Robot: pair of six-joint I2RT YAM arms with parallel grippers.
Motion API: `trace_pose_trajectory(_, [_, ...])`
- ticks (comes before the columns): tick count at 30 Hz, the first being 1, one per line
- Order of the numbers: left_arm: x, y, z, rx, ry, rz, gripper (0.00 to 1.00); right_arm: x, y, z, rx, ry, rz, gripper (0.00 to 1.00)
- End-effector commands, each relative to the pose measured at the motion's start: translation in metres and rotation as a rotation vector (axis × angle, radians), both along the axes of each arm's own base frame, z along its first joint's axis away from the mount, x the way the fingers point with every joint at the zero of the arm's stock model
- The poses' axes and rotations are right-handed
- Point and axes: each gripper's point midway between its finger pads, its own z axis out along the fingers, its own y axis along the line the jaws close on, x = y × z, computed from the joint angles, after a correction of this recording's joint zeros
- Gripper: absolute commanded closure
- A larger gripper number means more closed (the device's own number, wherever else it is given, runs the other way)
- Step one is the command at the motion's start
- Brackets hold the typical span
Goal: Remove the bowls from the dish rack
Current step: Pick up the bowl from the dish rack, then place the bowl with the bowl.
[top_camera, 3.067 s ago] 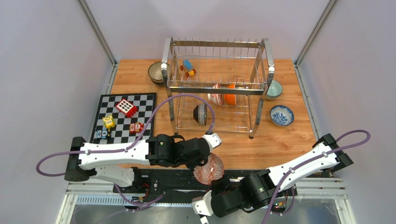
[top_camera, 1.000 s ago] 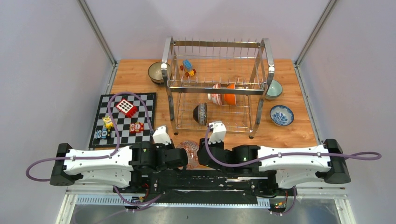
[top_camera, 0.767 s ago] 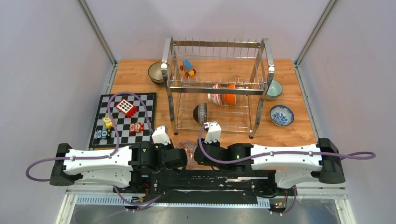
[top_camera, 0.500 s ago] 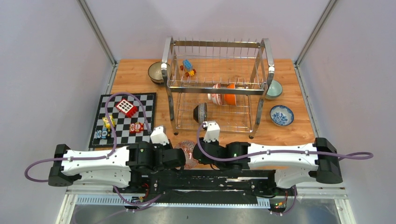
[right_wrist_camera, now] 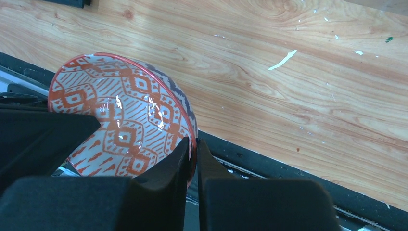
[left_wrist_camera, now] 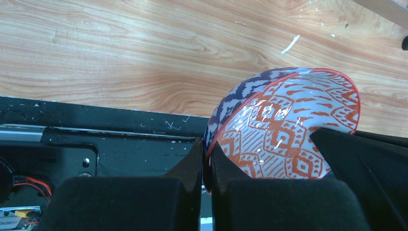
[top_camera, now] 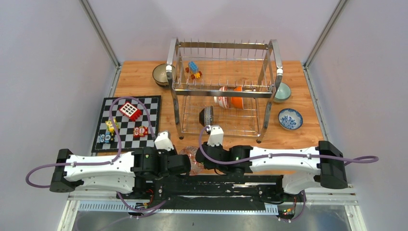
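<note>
The red patterned bowl [top_camera: 193, 158] is held tilted over the table's near edge, between both grippers. My left gripper [top_camera: 187, 162] is shut on its rim, as the left wrist view [left_wrist_camera: 207, 168] shows on the bowl [left_wrist_camera: 284, 125]. My right gripper [top_camera: 199, 159] is shut on the opposite rim, seen in the right wrist view [right_wrist_camera: 192, 161] on the bowl [right_wrist_camera: 120, 120]. The chrome dish rack [top_camera: 223, 48] stands at the back. It holds a dark striped bowl [top_camera: 207, 117], a red-and-white bowl [top_camera: 222, 99] and an orange bowl [top_camera: 237, 97] on its lower tier.
A speckled brown bowl [top_camera: 159, 73] sits left of the rack. A mint green bowl [top_camera: 284, 91] and a blue-white bowl [top_camera: 290, 118] sit to its right. Toy blocks [top_camera: 194, 69] lie on the upper tier. A chequered board [top_camera: 126, 122] with blocks lies at the left.
The left arm lowered the red bowl to the table's near edge. The right arm swung in from the near right, slid left and closed on the bowl's other rim.
</note>
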Motion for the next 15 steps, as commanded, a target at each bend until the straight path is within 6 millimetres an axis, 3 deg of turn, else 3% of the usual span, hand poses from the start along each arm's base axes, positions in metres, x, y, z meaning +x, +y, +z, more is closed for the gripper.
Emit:
trace_pose_trajectory(1, [0.005, -0.006, 0.006, -0.053, -0.025, 0.027, 1.00, 0.000, -0.001, -0.009, -0.035, 0.026, 0.007, 0.91])
trace_pose_trajectory(10, [0.005, -0.007, 0.005, -0.070, -0.036, 0.012, 1.00, 0.001, -0.002, -0.010, -0.053, 0.020, 0.023, 0.98])
trace_pose_trajectory(15, [0.006, -0.007, 0.005, -0.091, -0.054, -0.016, 0.54, 0.001, -0.007, 0.000, -0.055, 0.003, 0.034, 0.98])
